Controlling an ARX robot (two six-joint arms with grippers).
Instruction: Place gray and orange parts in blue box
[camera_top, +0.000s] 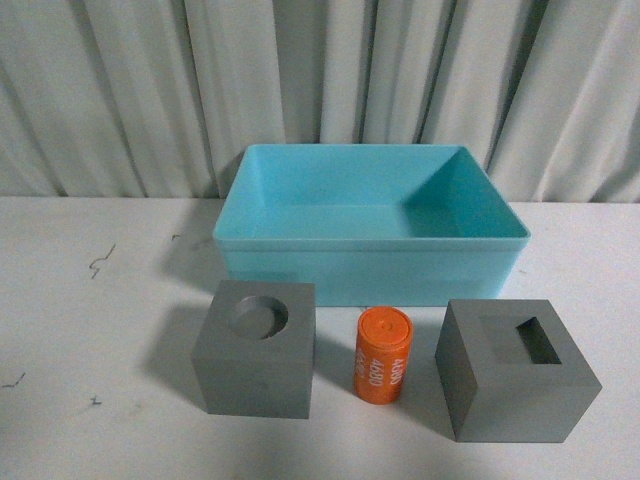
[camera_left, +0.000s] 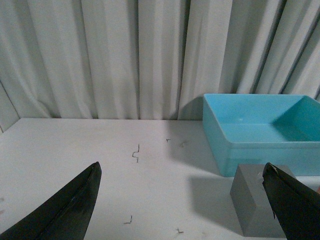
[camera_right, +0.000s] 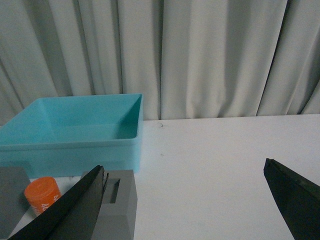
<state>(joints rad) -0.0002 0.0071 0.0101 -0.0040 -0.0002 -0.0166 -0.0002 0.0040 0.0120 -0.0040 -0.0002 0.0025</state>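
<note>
**Three parts outside the box**

Front: on the counter (camera_top: 100, 330), the round-recess cube (camera_top: 255, 360), orange cylinder (camera_top: 383, 357) and rectangular-recess cube (camera_top: 515, 385) sit before the blue box (camera_top: 370, 275). They look rigid and probably light; grip the flat sides.
Left wrist: left gripper (camera_left: 181, 172), jaws apart.
Right wrist: right gripper (camera_right: 184, 167), likewise.

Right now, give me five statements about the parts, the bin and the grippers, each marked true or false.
1. The wide, shallow light blue plastic bin holds none of the parts. True.
2. The small orange cylinder with white digits stands between the two matte gray cubes. True.
3. The gray cube with the round recess sits to the robot's right of the cylinder. False: it sits to the left; the gray cube with the rectangular recess is on the right.
4. The left gripper is shut on a cube. False: it is open and holds nothing.
5. The right gripper is open. True.
</note>
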